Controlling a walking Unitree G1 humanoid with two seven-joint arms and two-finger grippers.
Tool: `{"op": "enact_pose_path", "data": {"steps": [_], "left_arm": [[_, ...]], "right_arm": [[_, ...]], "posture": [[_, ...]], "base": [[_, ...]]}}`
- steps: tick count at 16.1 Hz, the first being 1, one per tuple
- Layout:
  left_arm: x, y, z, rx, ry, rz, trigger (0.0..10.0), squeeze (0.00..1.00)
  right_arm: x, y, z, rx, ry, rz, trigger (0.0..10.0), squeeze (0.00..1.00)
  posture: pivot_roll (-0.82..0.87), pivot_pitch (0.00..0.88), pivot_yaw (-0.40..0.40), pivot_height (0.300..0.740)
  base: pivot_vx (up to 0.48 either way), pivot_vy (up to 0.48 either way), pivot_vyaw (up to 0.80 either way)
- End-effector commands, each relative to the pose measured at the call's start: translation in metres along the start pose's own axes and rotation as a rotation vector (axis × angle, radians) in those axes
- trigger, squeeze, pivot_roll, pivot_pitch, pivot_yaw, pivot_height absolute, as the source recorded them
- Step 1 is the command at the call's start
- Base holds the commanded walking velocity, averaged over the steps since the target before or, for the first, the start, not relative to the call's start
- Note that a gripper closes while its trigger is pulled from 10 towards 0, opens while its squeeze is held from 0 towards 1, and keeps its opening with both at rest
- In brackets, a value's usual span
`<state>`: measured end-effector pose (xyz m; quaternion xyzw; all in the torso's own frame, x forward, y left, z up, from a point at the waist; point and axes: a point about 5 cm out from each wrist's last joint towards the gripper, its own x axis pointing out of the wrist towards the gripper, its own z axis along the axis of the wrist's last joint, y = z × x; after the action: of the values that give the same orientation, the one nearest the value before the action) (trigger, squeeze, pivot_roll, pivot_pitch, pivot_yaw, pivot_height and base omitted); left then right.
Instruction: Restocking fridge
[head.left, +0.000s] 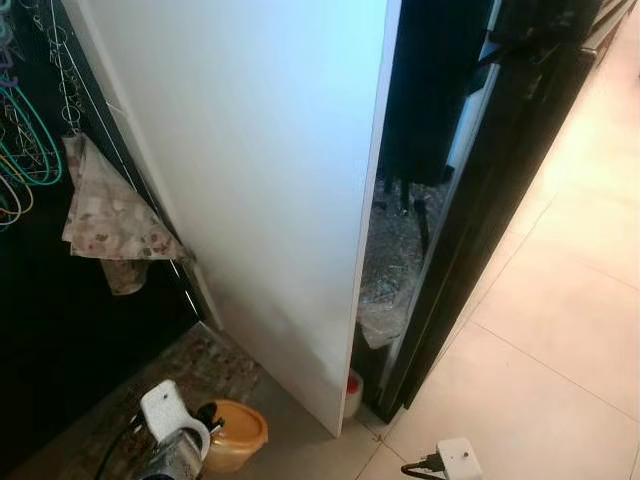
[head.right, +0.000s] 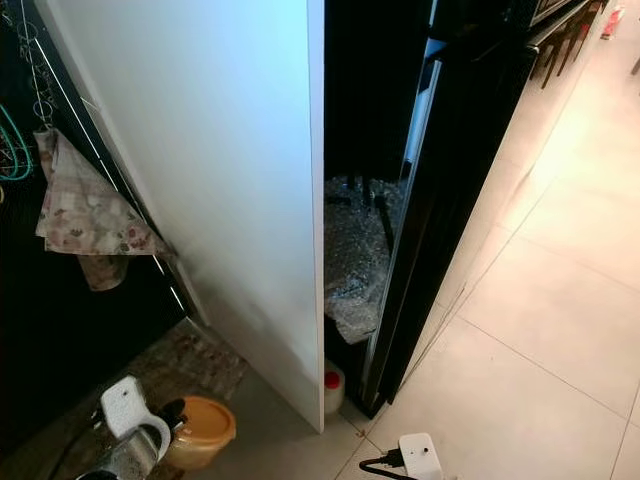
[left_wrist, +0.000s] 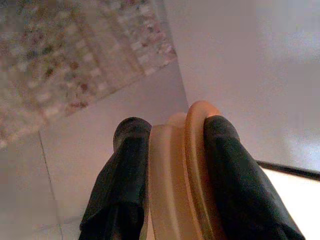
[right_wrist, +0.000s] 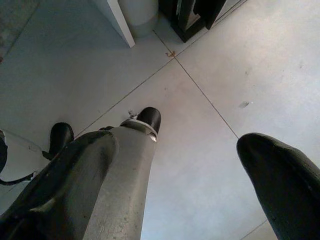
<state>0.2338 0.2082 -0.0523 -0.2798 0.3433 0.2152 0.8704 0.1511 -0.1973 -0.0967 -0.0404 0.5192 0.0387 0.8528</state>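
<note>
**A:** While the left tool (left_wrist: 167, 165) hangs low at the robot's left side, what step do we log?

**B:** Carry phase, I judge. Its two black fingers (left_wrist: 235, 175) are clamped on an orange lidded container (head.left: 236, 434), one finger on each flat face, so the tub rides on edge above the tiled floor (head.left: 560, 330). Nothing is loaded into the fridge yet.

**A:** Container appearance?

**B:** Round, shallow, translucent amber-orange plastic, with a slightly wider lid forming a raised rim. Contents not discernible.

**A:** Fridge state?

**B:** White fridge door (head.left: 260, 180) stands open, seen at an angle. Between it and a dark panel (head.right: 440, 200) is a narrow, dim gap holding crumpled bubble wrap (head.right: 350, 260), with a small red-capped bottle (head.right: 333, 388) at floor level.

**A:** Right tool (right_wrist: 205, 145)?

**B:** Fingers spread wide, holding nothing, pointing at the floor.

**A:** Next move?

**B:** Probably step around the door to face the shelves, raise the left arm, and turn the tub flat before setting it in.
</note>
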Motion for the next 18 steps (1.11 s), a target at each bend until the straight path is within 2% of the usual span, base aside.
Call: {"op": "enact_pose_path", "data": {"steps": [1, 2, 3, 4, 5, 6, 7, 10, 12, 13, 14, 15, 18], "left_arm": [[0.001, 0.005, 0.013, -0.125, -0.037, 0.031, 10.0, 0.00], [0.003, 0.001, 0.028, -0.167, -0.074, 0.007, 10.0, 0.00], [0.004, -0.003, 0.036, -0.102, -0.089, -0.024, 10.0, 0.00], [0.004, -0.005, 0.039, 0.000, -0.081, -0.051, 10.0, 0.00], [0.004, 0.001, 0.036, 0.052, -0.066, -0.034, 10.0, 0.00], [0.002, 0.014, 0.031, 0.053, -0.048, 0.010, 10.0, 0.00], [0.001, 0.024, 0.027, 0.035, -0.038, 0.051, 10.0, 0.00], [-0.005, 0.047, 0.010, -0.107, -0.014, 0.121, 10.0, 0.00], [-0.006, 0.050, 0.007, -0.151, -0.019, 0.117, 10.0, 0.00], [-0.007, 0.053, 0.007, -0.208, -0.028, 0.124, 10.0, 0.00], [-0.008, 0.057, 0.006, -0.230, -0.026, 0.135, 10.0, 0.00], [-0.009, 0.062, 0.004, -0.216, -0.021, 0.169, 10.0, 0.00], [-0.009, 0.059, 0.004, -0.222, -0.027, 0.146, 10.0, 0.00]], "right_arm": [[0.000, 0.002, -0.002, 0.015, -0.004, -0.001, 10.0, 0.00], [0.000, 0.001, -0.002, 0.023, -0.006, -0.005, 10.0, 0.00], [0.000, 0.001, -0.002, 0.022, -0.005, -0.010, 10.0, 0.00], [0.000, 0.001, -0.002, 0.026, -0.007, -0.014, 10.0, 0.00], [0.000, 0.001, -0.002, 0.026, -0.008, -0.013, 10.0, 0.00], [0.000, 0.001, -0.002, 0.027, -0.009, -0.012, 10.0, 0.00], [0.000, 0.001, -0.001, 0.027, -0.009, -0.011, 10.0, 0.00], [0.000, 0.000, -0.001, 0.031, -0.009, -0.018, 10.0, 0.00], [0.000, 0.000, -0.001, 0.035, -0.009, -0.020, 10.0, 0.00], [0.000, 0.000, -0.001, 0.038, -0.014, -0.017, 10.0, 0.00], [0.000, 0.000, 0.000, 0.045, -0.021, -0.016, 10.0, 0.00], [0.000, 0.000, 0.000, 0.050, -0.028, -0.020, 10.0, 0.00], [-0.001, -0.002, 0.001, 0.068, -0.050, -0.051, 10.0, 0.00]], "posture": [[-0.01, 0.000, 0.043, 0.740], [0.00, 0.000, 0.043, 0.740], [0.00, 0.000, 0.043, 0.740], [0.00, 0.000, 0.047, 0.740], [0.00, 0.000, 0.047, 0.740], [0.00, 0.000, 0.046, 0.740], [0.00, 0.000, 0.047, 0.740], [0.00, 0.009, 0.040, 0.740], [0.00, 0.020, 0.035, 0.740], [0.00, 0.023, 0.033, 0.740], [0.01, 0.024, 0.032, 0.740], [0.00, 0.027, 0.034, 0.740], [0.00, 0.027, 0.033, 0.740]], "base": [[0.000, 0.000, 0.00], [0.000, 0.000, 0.00], [0.000, 0.000, 0.00], [0.000, 0.000, 0.00], [0.000, 0.000, 0.00], [0.000, 0.000, 0.00], [0.000, 0.000, 0.00], [0.000, 0.000, 0.00], [0.000, 0.000, 0.00], [0.000, 0.000, 0.00], [0.000, 0.000, 0.00], [0.000, 0.000, 0.00], [0.000, 0.000, 0.00]]}}
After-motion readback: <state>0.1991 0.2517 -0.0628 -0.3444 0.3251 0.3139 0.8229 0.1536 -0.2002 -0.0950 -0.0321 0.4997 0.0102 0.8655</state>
